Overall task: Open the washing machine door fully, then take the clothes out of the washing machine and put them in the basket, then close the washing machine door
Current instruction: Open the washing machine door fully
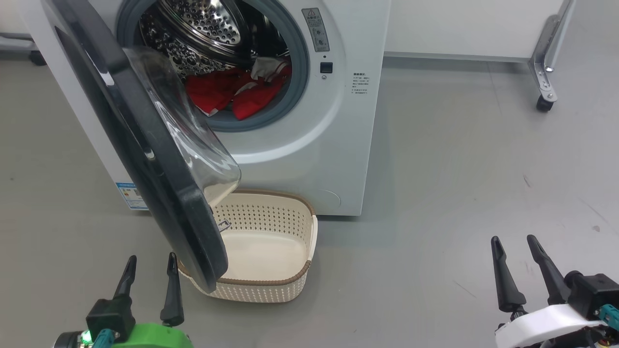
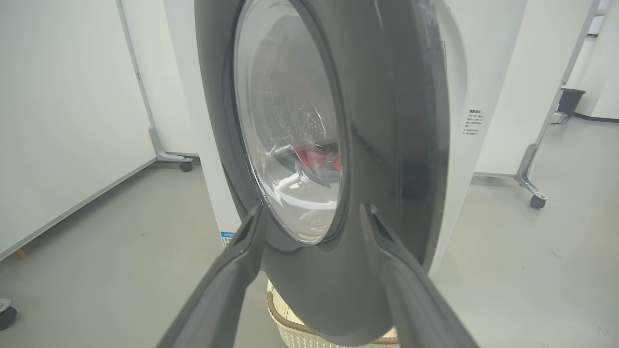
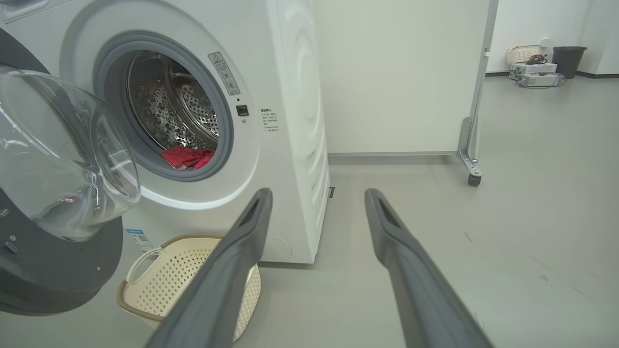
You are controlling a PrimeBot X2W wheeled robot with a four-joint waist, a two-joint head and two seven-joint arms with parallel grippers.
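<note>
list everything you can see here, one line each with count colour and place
big white front-loading washing machine: 1, white with steel drum, centre back on the floor
round door with glossy black rim and clear glass bowl: 1, black and clear, partly open, left of the drum opening
bundled red fabric clothes: 1 bundle, red with white trim, inside the drum
cream perforated plastic basket with brown rim: 1, cream, empty, on the floor before the machine
white partition panels on castor wheels: at least 2, white, behind right and at the left
dark bin: 1, black, far corner
left hand: 1, dark fingers, open, lower left by the door
right hand: 1, dark fingers, open, lower right
</note>
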